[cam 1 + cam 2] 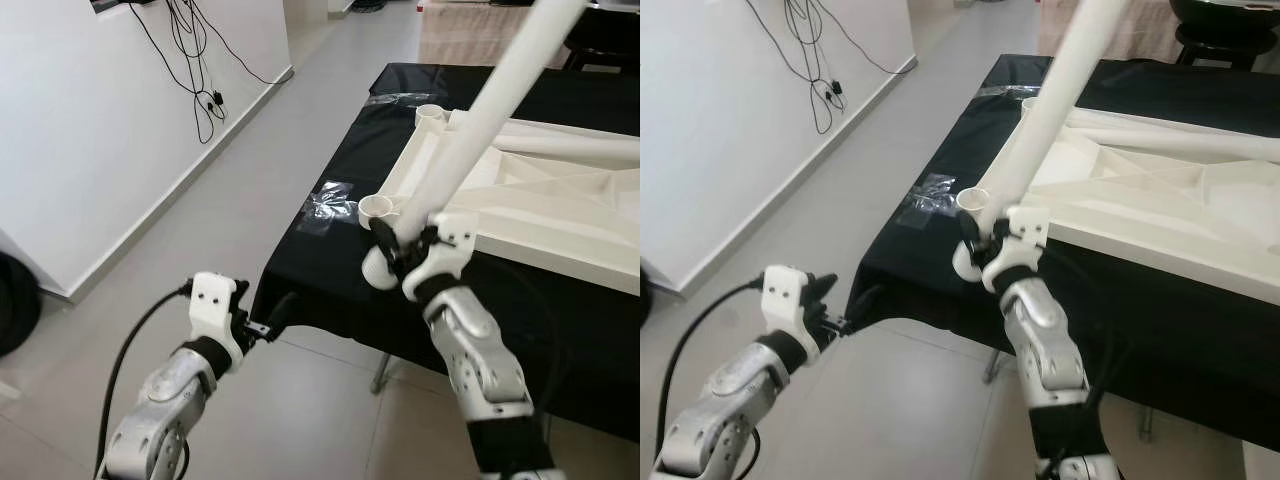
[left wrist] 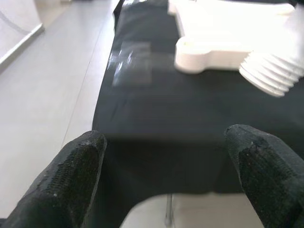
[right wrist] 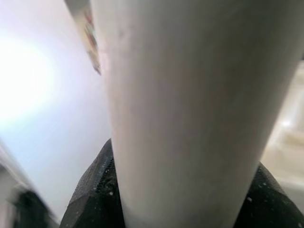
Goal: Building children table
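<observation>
A white upside-down children's tabletop (image 1: 540, 190) lies on a table draped in black cloth (image 1: 330, 270). Round leg sockets (image 1: 378, 208) sit at its near corner and its far corner (image 1: 432, 114). My right gripper (image 1: 400, 250) is shut on a long white table leg (image 1: 480, 120), held tilted up to the right, its threaded lower end (image 2: 270, 76) hanging just in front of the near socket. My left gripper (image 1: 268, 322) stands open and empty, low off the table's near left corner. The right wrist view has the leg (image 3: 185, 109) between the black fingers (image 3: 95, 190).
A white wall (image 1: 100, 120) with dangling black cables (image 1: 195, 70) runs along the left. Grey tiled floor (image 1: 230, 200) lies between wall and table. Clear tape patches (image 1: 328, 205) are stuck on the cloth. A metal table leg (image 1: 383, 370) shows under the cloth.
</observation>
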{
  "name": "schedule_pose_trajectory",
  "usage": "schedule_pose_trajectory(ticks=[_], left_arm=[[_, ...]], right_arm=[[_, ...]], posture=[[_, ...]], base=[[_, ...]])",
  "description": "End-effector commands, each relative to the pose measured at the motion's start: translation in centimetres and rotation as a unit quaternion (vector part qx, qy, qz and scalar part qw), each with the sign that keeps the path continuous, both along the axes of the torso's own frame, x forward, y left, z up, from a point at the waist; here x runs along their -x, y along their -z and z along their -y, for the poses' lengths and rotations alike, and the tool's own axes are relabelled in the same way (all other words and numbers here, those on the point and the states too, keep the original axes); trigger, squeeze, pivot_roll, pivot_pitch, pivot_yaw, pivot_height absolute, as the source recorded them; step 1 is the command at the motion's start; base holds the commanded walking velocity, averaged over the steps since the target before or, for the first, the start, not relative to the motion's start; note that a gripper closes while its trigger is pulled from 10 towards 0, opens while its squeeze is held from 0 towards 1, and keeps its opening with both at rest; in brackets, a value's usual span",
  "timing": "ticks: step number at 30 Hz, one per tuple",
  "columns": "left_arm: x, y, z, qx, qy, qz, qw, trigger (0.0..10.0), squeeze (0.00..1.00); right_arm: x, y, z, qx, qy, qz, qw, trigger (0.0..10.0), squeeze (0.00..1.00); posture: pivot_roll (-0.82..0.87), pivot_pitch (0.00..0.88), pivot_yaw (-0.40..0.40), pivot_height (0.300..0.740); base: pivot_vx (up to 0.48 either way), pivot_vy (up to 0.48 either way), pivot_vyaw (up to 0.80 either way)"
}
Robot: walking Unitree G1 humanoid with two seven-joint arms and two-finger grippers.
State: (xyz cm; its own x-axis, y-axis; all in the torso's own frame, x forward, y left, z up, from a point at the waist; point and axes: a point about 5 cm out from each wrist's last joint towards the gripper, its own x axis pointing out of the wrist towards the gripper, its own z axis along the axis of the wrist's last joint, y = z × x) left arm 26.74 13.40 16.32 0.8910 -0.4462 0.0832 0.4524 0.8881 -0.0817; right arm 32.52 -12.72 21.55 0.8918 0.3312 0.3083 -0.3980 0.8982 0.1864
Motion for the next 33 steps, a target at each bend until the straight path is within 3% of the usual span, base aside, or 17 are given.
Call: schedule_pose_trajectory(ticks=[1,12,20,26,33], left_arm=[[0.1,-0.8,0.0,-0.002,0.009,0.011,1.000,10.0,0.00],[0.2,-1.4,0.4,0.001,0.018,0.023,1.000,10.0,0.00],[0.4,-1.3,0.6,0.001,0.025,0.019,1.000,10.0,0.00],[0.4,-1.4,0.7,0.004,0.029,0.018,0.999,10.0,0.00],[0.4,-1.5,0.9,0.005,0.035,0.019,0.999,10.0,0.00]], right_arm=[[0.4,-1.3,-0.5,-0.012,-0.036,0.025,0.999,10.0,0.00],[0.4,-2.8,-1.4,0.018,-0.082,0.065,0.994,10.0,0.00],[0.0,-2.7,-1.7,0.021,-0.071,0.046,0.996,10.0,0.00],[-0.1,-2.5,-1.7,0.008,-0.079,0.027,0.996,10.0,0.00],[0.0,-2.6,-1.6,0.005,-0.077,0.037,0.996,10.0,0.00]], posture=[[-0.04,0.124,0.066,0.740],[-0.03,0.133,0.056,0.740],[-0.03,0.137,0.053,0.740],[-0.03,0.137,0.058,0.740],[-0.03,0.133,0.060,0.740]], base=[[0.000,0.000,-0.44],[0.023,0.000,0.07],[0.291,0.000,0.24],[0.341,0.000,-0.80],[0.344,0.000,0.00]])
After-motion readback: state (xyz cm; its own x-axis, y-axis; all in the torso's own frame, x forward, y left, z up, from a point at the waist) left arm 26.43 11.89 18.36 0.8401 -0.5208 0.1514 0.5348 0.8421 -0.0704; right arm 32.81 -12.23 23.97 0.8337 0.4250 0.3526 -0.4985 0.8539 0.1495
